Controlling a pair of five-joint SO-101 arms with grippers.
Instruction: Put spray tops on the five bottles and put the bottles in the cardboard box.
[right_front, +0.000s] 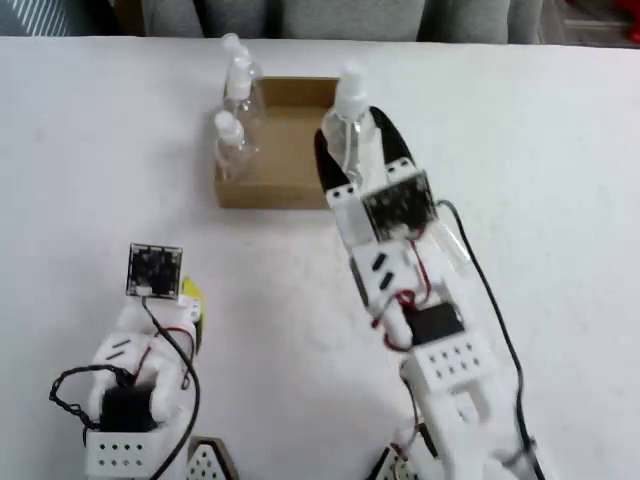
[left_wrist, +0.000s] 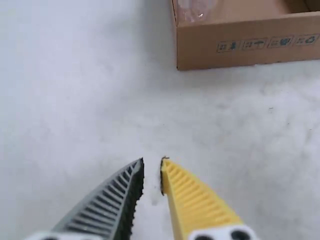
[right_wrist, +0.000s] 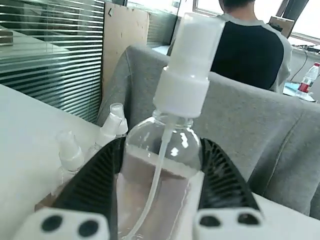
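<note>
Squarely between the right gripper's (right_wrist: 161, 145) jaws sits the clear plastic, white-topped spray bottle (right_wrist: 162, 170), clamped. The left gripper's (left_wrist: 152, 165) jaws nearly meet, empty.

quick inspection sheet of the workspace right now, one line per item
surface: white table, plain
job's things: cardboard box open; three spray-topped bottles standing inside along one side; fourth bottle, top on, held over the opposite edge
clutter: nothing seen
grippers: right gripper shut on the fourth bottle; left gripper shut, empty, over bare table
cables: black cable along the right arm; black loop by the left arm's base
surroundings: grey seat backs, slatted blinds
</note>
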